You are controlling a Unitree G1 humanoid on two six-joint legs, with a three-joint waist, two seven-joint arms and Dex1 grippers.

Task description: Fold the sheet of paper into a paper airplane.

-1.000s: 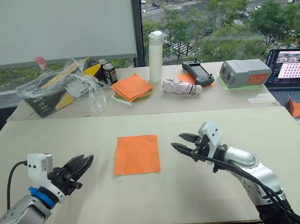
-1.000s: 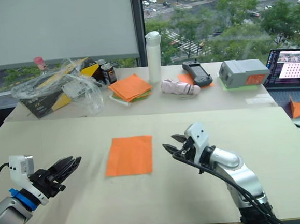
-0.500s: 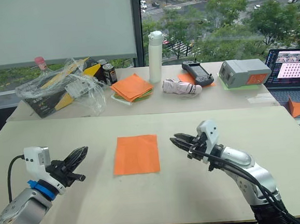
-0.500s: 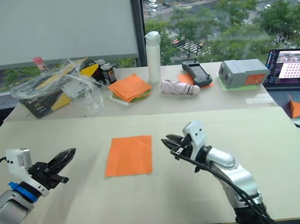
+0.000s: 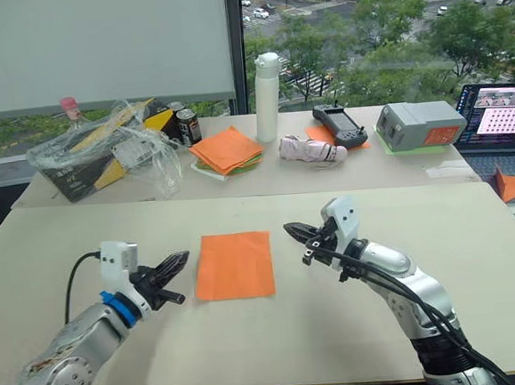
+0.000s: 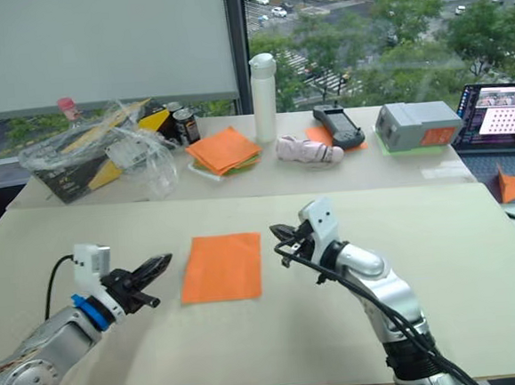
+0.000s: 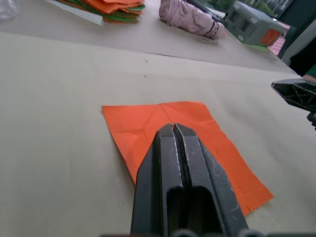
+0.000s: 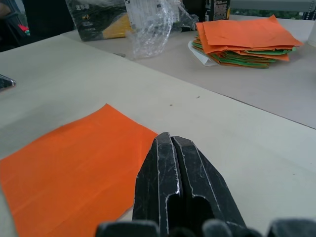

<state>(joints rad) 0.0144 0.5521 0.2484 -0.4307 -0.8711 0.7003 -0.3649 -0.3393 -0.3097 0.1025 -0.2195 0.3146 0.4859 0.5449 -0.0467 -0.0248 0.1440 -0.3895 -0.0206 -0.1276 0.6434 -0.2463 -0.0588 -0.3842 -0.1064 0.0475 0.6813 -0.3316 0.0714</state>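
Note:
The sheet of paper (image 5: pixel 234 265) lies flat on the near table, a bright-orange square with faint creases, also seen as the sheet (image 7: pixel 177 133) and the sheet (image 8: pixel 69 163) in the wrist views. My left gripper (image 5: pixel 183 259) is shut with nothing in it, its tip just off the sheet's left edge. Just off the right edge, my right gripper (image 5: pixel 289 229) is shut and holds nothing. In the wrist views, the left fingers (image 7: pixel 168 163) and the right fingers (image 8: pixel 165 173) are pressed together.
The far table holds a stack of orange and green sheets (image 5: pixel 227 150), a white bottle (image 5: pixel 268 98), a plastic-wrapped box (image 5: pixel 111 150), a dark can (image 5: pixel 188 127), a pink bundle (image 5: pixel 312 149), a black handset (image 5: pixel 340 125) and a grey box (image 5: pixel 417 125). A laptop (image 5: pixel 502 124) stands at right.
Both grippers have closed from open. The left arm has moved right toward the sheet's left edge, and the right gripper has moved left and slightly up toward its right edge.

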